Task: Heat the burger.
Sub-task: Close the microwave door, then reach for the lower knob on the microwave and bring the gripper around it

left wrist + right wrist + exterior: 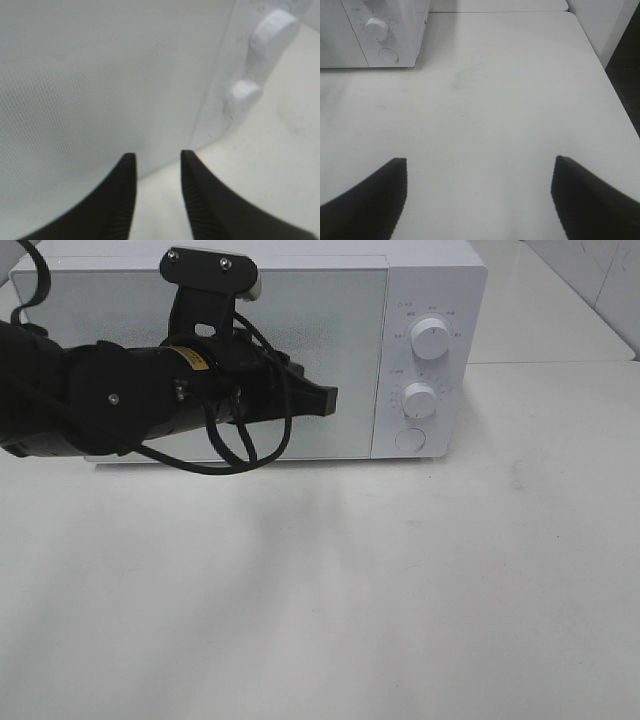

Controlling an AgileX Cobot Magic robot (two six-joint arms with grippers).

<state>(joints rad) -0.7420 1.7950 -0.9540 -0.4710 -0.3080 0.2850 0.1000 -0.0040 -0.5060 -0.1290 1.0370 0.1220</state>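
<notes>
- Facing the shut door (pixel 330 330) of the microwave (pixel 430 270), the left pincer (pixel 157 159) hangs just before the door, near its edge on the knob side.
- Its jaws stand a little apart, a narrow gap, with nothing between them.
- The right pincer (pixel 479 161) is wide and empty over the bench (pixel 495 100), well apart from the microwave.
- The burger is in no view. It may be behind the door, but the door panel hides the inside, so I cannot tell.
- I judge that the step in hand is at the panel: either the round button (pixel 410 439), or a knob to start the heat.
- To do it well, bring the tips past the door edge first, without scraping the door.
- For the lower knob (pixel 419 400), open the jaws more so that they pass around it, centre them, then close and turn about the knob's own axis.
- For the button, narrow jaws are better; push straight and gently, so that the microwave does not slide back.
- The marks around the knobs are too small to read, so I cannot say which one sets the time.
</notes>
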